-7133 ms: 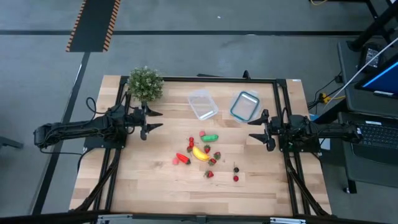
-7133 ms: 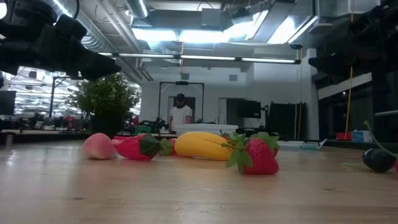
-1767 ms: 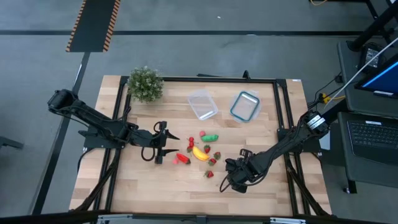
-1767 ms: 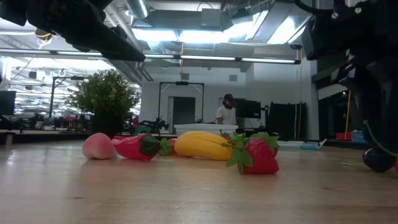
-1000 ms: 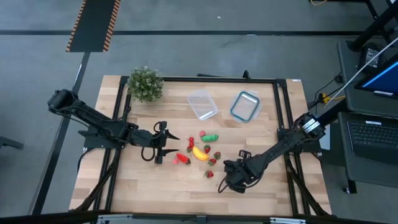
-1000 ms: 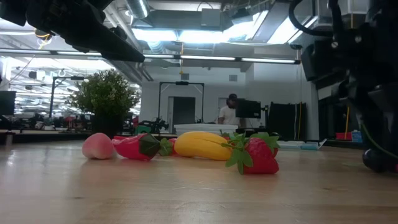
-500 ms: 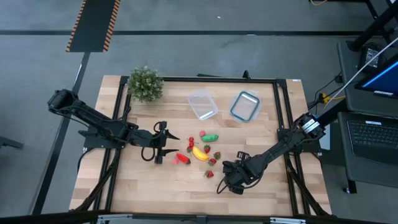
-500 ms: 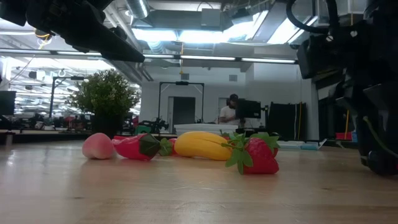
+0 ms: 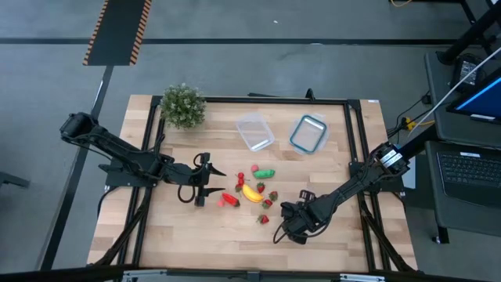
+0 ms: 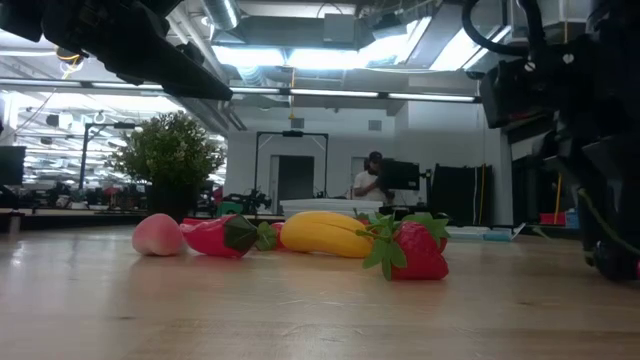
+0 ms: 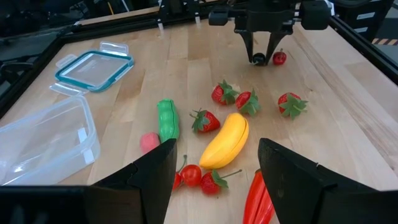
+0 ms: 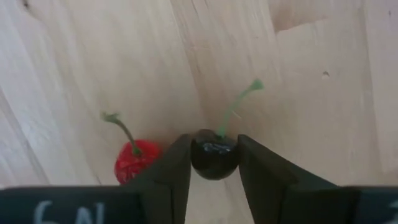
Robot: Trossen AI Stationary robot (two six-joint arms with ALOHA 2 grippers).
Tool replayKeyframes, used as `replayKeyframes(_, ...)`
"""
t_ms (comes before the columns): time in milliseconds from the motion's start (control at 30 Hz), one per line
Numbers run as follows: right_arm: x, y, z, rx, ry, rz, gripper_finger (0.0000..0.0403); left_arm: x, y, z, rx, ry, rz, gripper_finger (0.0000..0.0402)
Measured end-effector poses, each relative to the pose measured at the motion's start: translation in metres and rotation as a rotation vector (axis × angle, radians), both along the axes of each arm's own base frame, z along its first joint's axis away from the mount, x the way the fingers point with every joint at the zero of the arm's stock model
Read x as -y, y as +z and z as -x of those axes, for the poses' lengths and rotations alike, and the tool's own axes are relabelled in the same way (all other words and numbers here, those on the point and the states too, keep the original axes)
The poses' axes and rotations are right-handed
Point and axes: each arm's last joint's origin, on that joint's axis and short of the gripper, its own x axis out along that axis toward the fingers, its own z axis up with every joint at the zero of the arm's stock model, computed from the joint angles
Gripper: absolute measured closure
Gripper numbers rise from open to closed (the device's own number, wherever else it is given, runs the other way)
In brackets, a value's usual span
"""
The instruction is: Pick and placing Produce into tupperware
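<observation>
The toy produce lies mid-table: a yellow banana (image 9: 252,193) (image 11: 225,140), a green piece (image 9: 265,173), a red pepper (image 9: 229,199), several strawberries (image 11: 224,93), a red cherry (image 12: 132,163) and a dark cherry (image 12: 214,158). The clear tupperware (image 9: 255,131) stands near the far edge. My right gripper (image 9: 288,227) (image 12: 214,149) is shut on the dark cherry, right of the pile. My left gripper (image 9: 213,186) hangs open just left of the pepper and touches nothing. My right gripper pinches the dark cherry's round body (image 12: 214,163) between its two fingers, one on each side. The fingers come from above, pointing down (image 11: 260,56). The cherry's green stem (image 12: 236,112) sticks out free, and the fruit still sits at table level (image 10: 612,262).
A clear blue-rimmed piece (image 9: 308,133) lies right of the tupperware, and a bushy potted plant (image 9: 182,105) stands at the far left corner. A black frame (image 9: 356,141) runs along the table's edges. Bare wood lies along the near edge. A person stands in the room beyond.
My right gripper has come well down and moved toward the table's left, so that its fingers now stand around the dark cherry. The left arm has moved toward the produce, and the rest of the produce has kept still.
</observation>
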Motion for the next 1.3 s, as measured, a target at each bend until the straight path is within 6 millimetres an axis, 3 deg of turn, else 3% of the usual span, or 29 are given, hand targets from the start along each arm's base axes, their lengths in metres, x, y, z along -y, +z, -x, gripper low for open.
replayKeyframes(733, 0.003, 0.004, -0.001, 0.058, -0.035, 0.058, 0.0294, 0.000, 0.000, 0.000, 0.000, 0.001, 0.000, 0.0182)
replayKeyframes(1000, 0.007, 0.044, 0.002, 0.227, -0.053, 0.030, 0.0294, -0.001, -0.001, 0.001, -0.013, 0.004, -0.006, 0.0182)
replayKeyframes(1300, 0.011, 0.090, 0.019, 0.417, -0.043, 0.044, 0.0294, -0.001, -0.002, 0.001, -0.021, 0.004, -0.009, 0.0182)
